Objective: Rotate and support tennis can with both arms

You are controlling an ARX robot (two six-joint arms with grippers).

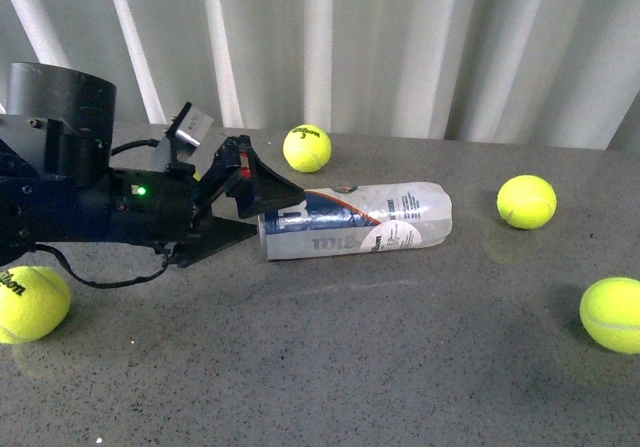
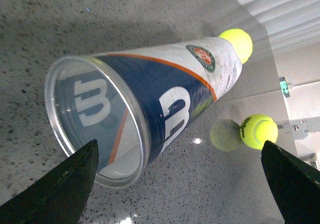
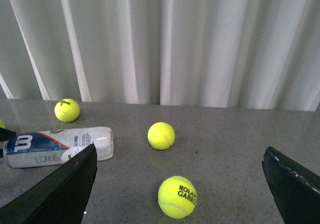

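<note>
Front view: the tennis can [image 1: 360, 222] lies on its side on the desk [image 1: 330, 367], its rim end between the fingers of the left tool [image 1: 277, 213]. Left wrist view: that tool is spread wide and released; whether it touches the rim is unclear. Right wrist view: the right tool [image 3: 179, 150] gapes empty, well apart from the can.

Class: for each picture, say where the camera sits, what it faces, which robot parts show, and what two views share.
Front: on the robot's body, facing across the grey table to the white curtain; left arm and left claw show.
Left wrist: on the left arm, looking along the tennis can from its rim end; claw fingers show.
Right wrist: on the right arm, facing the curtain; open right claw shows.
Shared: all show the tennis can.
</note>
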